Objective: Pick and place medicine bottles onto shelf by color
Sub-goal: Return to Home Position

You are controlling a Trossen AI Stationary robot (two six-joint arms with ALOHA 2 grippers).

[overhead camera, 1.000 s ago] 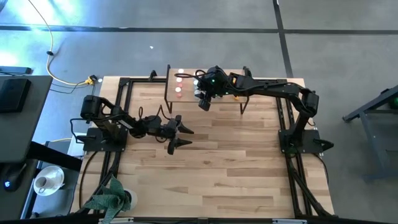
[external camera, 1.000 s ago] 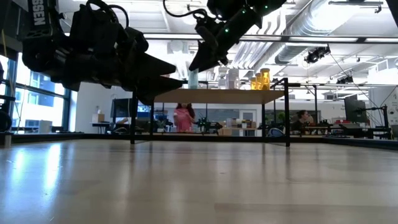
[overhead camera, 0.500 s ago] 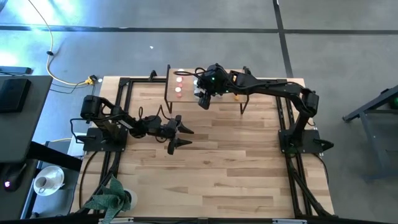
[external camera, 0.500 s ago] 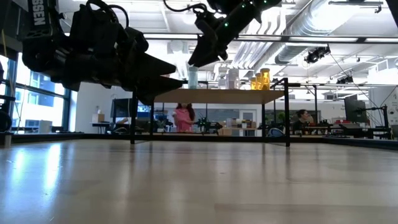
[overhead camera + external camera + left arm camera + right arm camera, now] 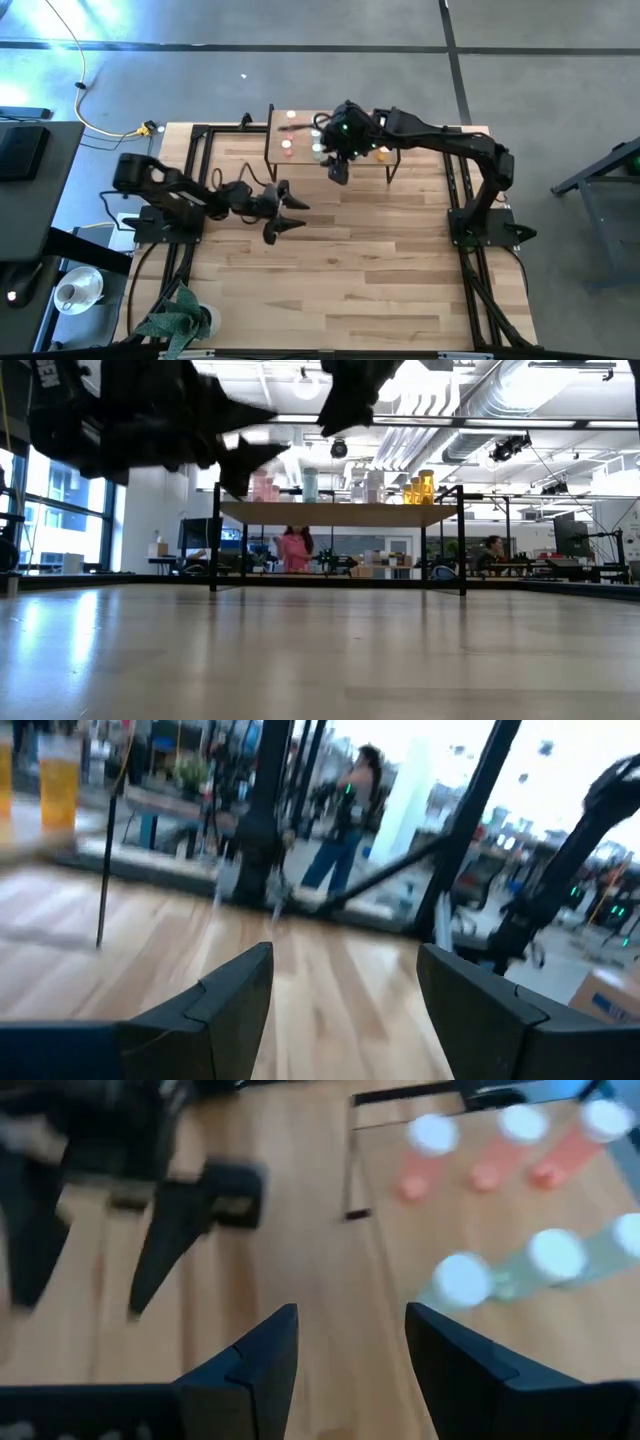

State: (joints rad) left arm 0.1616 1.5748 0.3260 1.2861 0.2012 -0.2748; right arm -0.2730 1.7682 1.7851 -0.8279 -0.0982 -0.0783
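Backing right gripper (image 5: 338, 172) off the shelf (image 5: 330, 511) front edge and raising left gripper (image 5: 298, 214) above tabletop (image 5: 350, 270) middle since a second ago, both part open, holding nothing. Finding medicine bottles (image 5: 310, 484) all standing on shelf, pink at left end, then green, clear, orange toward right end, none showing on tabletop, so judging sorting done, only homing left. Getting colour groups side-on in low view, white caps (image 5: 291, 115) and some colours in high view.
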